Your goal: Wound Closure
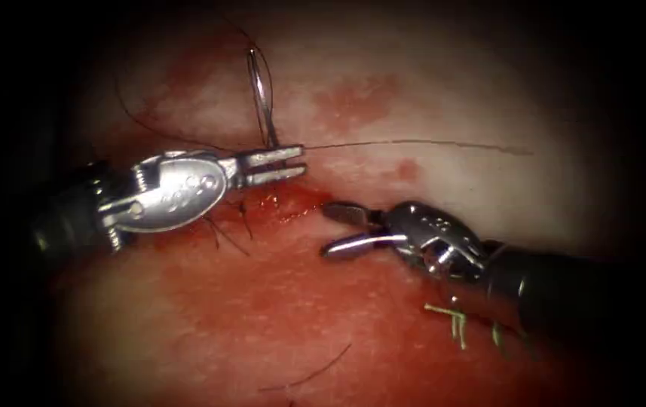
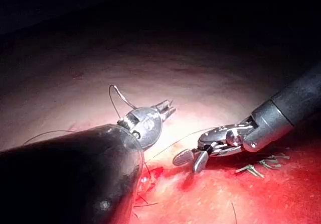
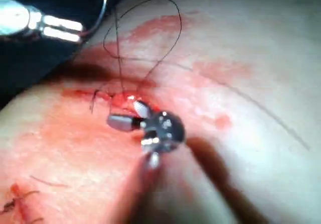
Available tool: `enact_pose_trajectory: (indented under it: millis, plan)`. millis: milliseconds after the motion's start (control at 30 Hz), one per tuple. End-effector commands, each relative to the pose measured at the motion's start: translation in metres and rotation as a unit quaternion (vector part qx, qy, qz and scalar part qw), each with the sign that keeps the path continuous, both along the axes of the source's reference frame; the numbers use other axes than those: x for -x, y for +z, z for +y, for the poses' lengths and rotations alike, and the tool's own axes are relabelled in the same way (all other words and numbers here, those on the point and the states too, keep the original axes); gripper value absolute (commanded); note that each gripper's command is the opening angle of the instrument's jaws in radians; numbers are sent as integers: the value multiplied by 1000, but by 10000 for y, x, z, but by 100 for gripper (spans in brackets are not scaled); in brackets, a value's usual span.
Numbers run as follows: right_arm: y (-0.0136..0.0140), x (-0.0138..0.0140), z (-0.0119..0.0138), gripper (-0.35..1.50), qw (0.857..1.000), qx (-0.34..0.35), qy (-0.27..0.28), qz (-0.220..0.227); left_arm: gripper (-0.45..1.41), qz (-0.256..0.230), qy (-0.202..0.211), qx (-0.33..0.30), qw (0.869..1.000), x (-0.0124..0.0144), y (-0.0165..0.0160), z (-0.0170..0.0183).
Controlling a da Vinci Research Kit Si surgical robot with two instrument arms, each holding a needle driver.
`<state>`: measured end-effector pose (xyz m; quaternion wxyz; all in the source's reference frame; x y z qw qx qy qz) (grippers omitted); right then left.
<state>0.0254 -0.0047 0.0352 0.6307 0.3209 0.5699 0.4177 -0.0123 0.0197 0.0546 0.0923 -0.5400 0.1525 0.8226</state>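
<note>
endoscope: above-front | wrists: close along shafts | shared: cut in tissue

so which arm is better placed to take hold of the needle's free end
Probably the right. The left tool already has its fingers shut on the needle, which stands clear of the tissue. The right tool is open, holds nothing, and sits beside the cut.

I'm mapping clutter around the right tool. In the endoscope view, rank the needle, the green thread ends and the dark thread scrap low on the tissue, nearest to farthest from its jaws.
From the right tool, jaws open and empty:
1. Needle, up-left, held in the left tool.
2. Green thread ends, down-right beside its shaft.
3. Dark thread scrap, below; too close to call against 2.
</note>
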Motion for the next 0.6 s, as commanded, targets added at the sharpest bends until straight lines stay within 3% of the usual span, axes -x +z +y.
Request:
enact_pose_trajectory:
  millis: [33,300,467,600]
  plan:
    - [-5,-9,-1,115,1000,-24,3,6,-45,1,1,2,1000,4,4,6]
    - [-39,-6,0,89,988,-150,23,23,-45,1,21,21,1000,10,17,-37]
    - [-64,1,17,81,974,-223,25,39,-45,9,48,30,998,15,34,-78]
    - [-78,2,39,76,969,-242,32,47,-45,5,64,39,997,29,46,-105]
